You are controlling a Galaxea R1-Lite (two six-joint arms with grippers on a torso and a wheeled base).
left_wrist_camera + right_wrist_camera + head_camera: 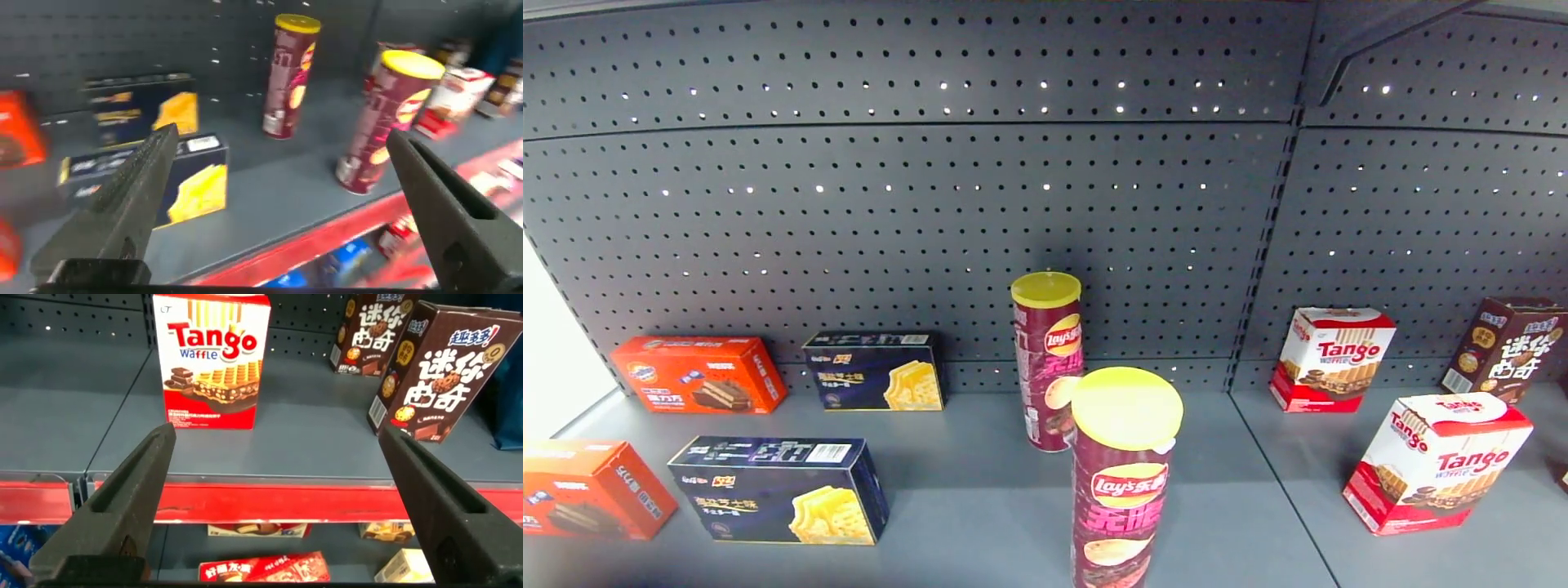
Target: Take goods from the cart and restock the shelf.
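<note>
shelf: dark grey metal shelf [980, 482] with a pegboard back
cans: two maroon cylindrical chip cans with yellow lids, upright on the shelf; front can [1127, 482] near the edge, rear can [1047, 359] by the back panel
left hand [282, 135]: fingers apart, empty, facing the cans
right hand [276, 429]: fingers apart, empty, facing a red-and-white wafer box [211, 359]
left of cans: navy cracker boxes [780, 490], orange boxes [698, 374]

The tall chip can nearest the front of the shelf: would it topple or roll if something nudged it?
Probably tippy: the chip can stands upright, tall and narrow on a small base. Once down, its round body would likely roll along the flat shelf. The smooth printed wall may be slippery to grip.
</note>
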